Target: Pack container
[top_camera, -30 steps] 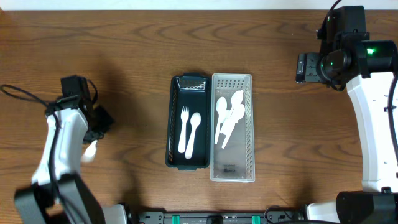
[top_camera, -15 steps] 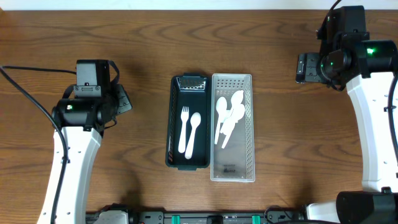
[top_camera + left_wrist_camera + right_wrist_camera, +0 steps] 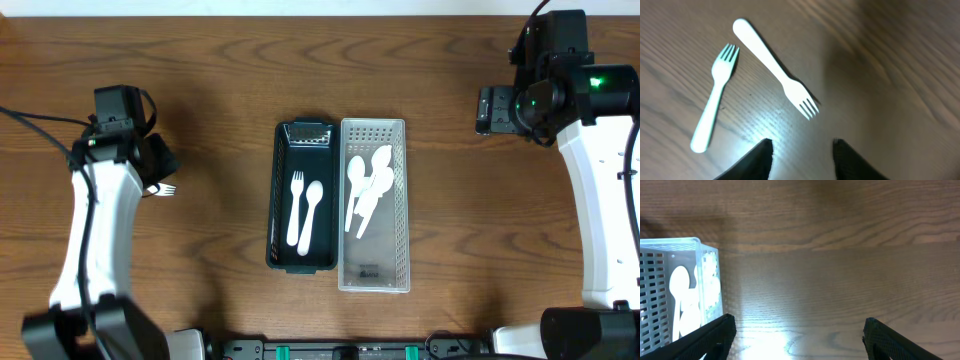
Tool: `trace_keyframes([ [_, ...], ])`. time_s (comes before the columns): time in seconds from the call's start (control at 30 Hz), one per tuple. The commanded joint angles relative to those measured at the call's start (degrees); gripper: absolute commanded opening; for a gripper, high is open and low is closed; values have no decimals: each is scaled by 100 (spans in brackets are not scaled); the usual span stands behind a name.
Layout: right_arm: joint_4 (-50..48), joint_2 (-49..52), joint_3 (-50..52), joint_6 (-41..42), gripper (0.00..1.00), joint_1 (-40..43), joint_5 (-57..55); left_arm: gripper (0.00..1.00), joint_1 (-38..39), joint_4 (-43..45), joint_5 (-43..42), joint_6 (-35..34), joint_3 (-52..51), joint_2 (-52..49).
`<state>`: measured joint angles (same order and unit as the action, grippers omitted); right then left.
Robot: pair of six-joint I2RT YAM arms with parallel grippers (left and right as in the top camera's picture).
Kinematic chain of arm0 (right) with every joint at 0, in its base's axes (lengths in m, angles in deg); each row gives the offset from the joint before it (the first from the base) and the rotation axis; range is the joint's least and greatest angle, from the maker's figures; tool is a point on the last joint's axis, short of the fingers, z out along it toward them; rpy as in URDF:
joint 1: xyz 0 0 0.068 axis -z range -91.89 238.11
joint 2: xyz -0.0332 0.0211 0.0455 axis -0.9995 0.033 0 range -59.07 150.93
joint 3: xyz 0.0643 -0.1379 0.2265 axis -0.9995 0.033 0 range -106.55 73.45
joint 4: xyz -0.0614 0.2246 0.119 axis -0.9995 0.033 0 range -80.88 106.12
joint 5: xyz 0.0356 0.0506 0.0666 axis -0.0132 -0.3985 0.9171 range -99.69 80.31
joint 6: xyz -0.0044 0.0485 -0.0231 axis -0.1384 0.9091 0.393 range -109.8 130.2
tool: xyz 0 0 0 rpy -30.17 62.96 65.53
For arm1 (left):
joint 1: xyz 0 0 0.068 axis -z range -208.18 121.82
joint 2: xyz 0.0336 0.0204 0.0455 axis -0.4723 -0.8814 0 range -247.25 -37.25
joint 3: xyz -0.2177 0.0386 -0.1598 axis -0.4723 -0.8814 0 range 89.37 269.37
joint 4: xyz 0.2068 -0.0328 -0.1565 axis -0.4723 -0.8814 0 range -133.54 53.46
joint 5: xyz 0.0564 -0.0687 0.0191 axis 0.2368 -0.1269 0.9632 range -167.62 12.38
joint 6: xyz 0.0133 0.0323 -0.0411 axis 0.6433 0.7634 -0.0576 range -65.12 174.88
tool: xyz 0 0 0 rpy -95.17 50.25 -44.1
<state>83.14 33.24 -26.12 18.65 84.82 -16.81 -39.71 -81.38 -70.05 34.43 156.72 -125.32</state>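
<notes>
A dark green container (image 3: 277, 225) holds a white fork and a white spoon (image 3: 310, 212). Beside it a clear perforated container (image 3: 399, 220) holds several white spoons (image 3: 366, 188); it also shows in the right wrist view (image 3: 707, 270). Two loose white forks lie on the table at the left, one upper (image 3: 775, 66) and one left (image 3: 715, 98); in the overhead view only fork tines (image 3: 166, 189) peek from under my left arm. My left gripper (image 3: 802, 150) is partly open well above the table beside the forks. My right gripper (image 3: 797, 330) is open and empty over bare wood at the far right.
The wooden table (image 3: 200, 80) fills the views. The two containers stand side by side at the middle. My right arm (image 3: 600, 180) runs along the right edge and my left arm (image 3: 95, 240) along the left.
My left arm has swung from the lower left up and then back left over the loose forks. The right arm and the containers have not moved.
</notes>
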Motion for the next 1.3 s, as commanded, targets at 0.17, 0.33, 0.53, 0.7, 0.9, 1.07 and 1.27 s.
trace_keyframes([
  [0.17,63,0,26,-90,89,28,-37,46,-372,315,57,-1668,28,-988],
  [0.33,103,0,26,-90,90,28,-37,47,-393,542,42,-1941,26,-1250],
  [0.53,170,2,26,-361,90,28,-37,50,-393,667,42,-2649,26,-1419],
  [0.7,212,4,26,-448,93,28,-37,52,-396,949,42,-2964,26,-1578],
  [0.9,214,4,26,-448,94,28,-37,59,-535,1123,42,-3182,26,-1963],
  [1.07,219,4,26,-448,94,28,-37,64,-730,1180,39,-3222,26,-2308],
  [1.27,227,4,26,-448,94,28,-37,64,-857,1226,-24,-3220,26,-2468],
])
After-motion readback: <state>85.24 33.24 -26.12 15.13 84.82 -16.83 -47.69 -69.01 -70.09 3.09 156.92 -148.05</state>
